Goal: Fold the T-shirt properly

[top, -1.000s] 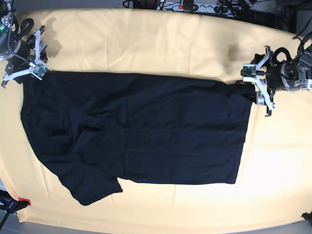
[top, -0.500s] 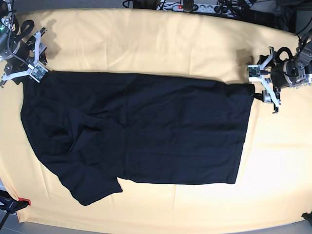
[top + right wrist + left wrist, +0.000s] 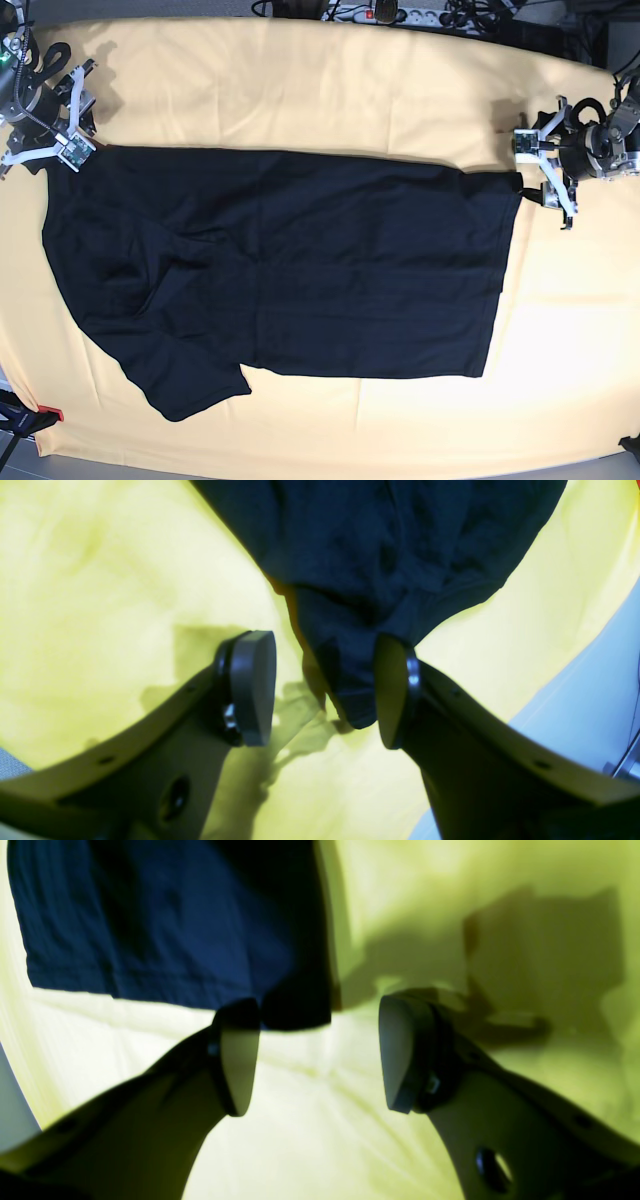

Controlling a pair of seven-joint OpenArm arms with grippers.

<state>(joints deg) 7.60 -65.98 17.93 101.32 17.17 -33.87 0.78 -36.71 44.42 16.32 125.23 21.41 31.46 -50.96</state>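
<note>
From overhead my base view covers the whole table (image 3: 300, 80); both wrist views look down close past their fingers (image 3: 240, 1060) at T-shirt (image 3: 280, 260) corners.

t-shirt (image 3: 300, 260): plain black | table cover (image 3: 330, 90): plain yellow-orange

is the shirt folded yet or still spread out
Folded in half lengthwise. The T-shirt lies flat across the yellow cloth, full length showing; only the sleeve end on the view's left looks rumpled.
</note>
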